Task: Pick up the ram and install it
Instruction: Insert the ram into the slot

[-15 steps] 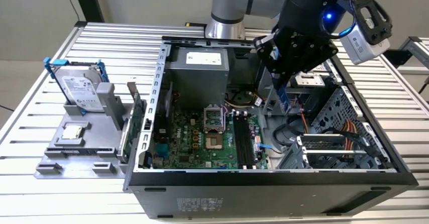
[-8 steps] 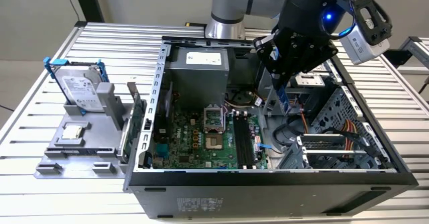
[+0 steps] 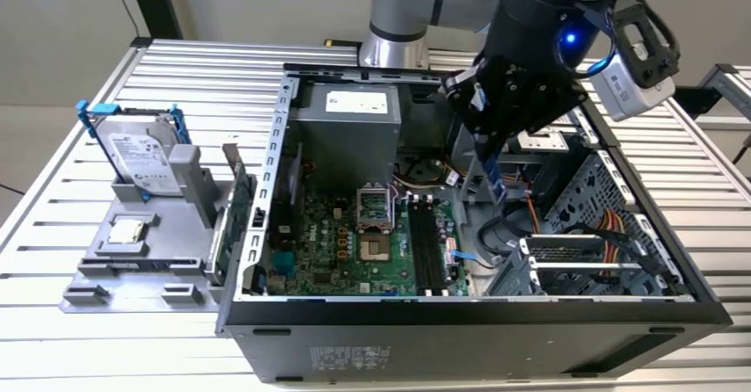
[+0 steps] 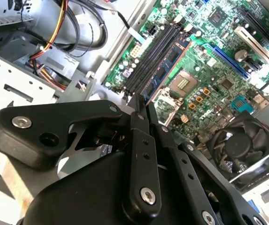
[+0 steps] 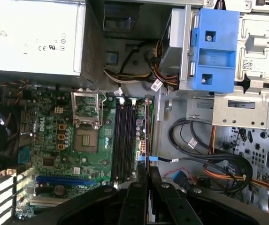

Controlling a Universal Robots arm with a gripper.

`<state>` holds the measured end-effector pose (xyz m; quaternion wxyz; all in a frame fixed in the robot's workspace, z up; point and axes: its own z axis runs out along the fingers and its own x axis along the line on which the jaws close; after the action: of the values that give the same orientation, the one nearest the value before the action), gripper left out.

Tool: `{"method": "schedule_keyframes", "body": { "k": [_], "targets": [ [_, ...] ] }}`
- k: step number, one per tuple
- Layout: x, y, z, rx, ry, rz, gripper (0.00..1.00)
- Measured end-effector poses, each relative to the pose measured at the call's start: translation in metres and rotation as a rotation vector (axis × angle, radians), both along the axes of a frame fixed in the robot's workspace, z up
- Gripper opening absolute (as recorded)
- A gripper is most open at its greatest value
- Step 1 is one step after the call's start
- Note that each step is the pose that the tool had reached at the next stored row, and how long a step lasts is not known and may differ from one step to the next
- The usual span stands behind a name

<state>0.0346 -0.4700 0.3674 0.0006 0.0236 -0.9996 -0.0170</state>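
pincer (image 3: 491, 150) gripping ram (image 3: 494, 174), top edge hidden

Matt black plastic gripper (image 3: 499, 159) fingers clamp the glossy blue ram (image 3: 498, 174); bare grey sheet-metal case (image 3: 470, 317), ribbed brushed aluminium table (image 3: 70, 146), green lacquered motherboard (image 5: 54, 136), shiny blue plastic bracket (image 5: 214, 51)
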Motion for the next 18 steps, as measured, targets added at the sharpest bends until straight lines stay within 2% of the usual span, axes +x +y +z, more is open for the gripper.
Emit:
{"method": "schedule_keyframes", "body": {
  "k": [11, 18],
  "targets": [
    [0.0000, 0.0000, -0.0131, -0.0013, 0.0000, -0.106, 0.00],
    [0.0000, 0.0000, -0.0145, -0.0012, 0.0000, -0.114, 0.00]
  ]
}}
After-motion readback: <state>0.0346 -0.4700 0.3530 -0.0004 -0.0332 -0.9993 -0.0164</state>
